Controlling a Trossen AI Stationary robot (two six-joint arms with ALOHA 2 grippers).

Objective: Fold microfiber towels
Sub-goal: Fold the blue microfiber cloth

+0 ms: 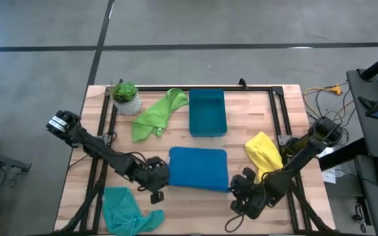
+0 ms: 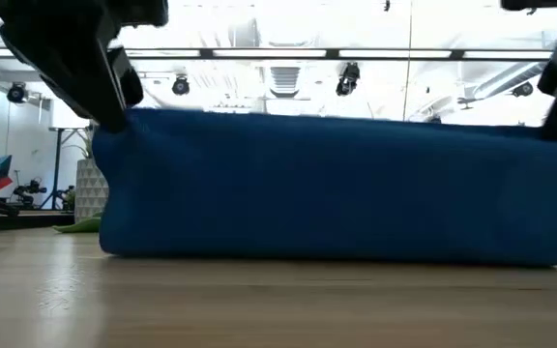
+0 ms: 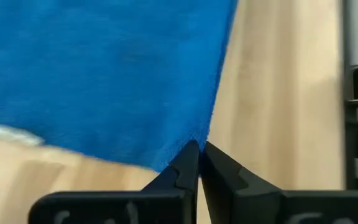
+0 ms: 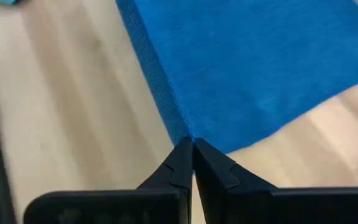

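Both grippers, left [image 1: 157,185] and right [image 1: 239,192], pinched shut on near corners of blue towel [image 1: 199,167], lifted mid-worktop. Risk: thin grip slipping, uneven pull skewing fold.

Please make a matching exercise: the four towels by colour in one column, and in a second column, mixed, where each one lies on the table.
Towels:
1. green towel
2. blue towel
3. yellow towel
4. teal towel

Places:
A. near the table's front left corner
B. between the plant and the bin
C. at the right side, beside the right arm
D. in the middle, pinched at its corners by the left gripper and the right gripper

Pairs: 1-B, 2-D, 3-C, 4-A
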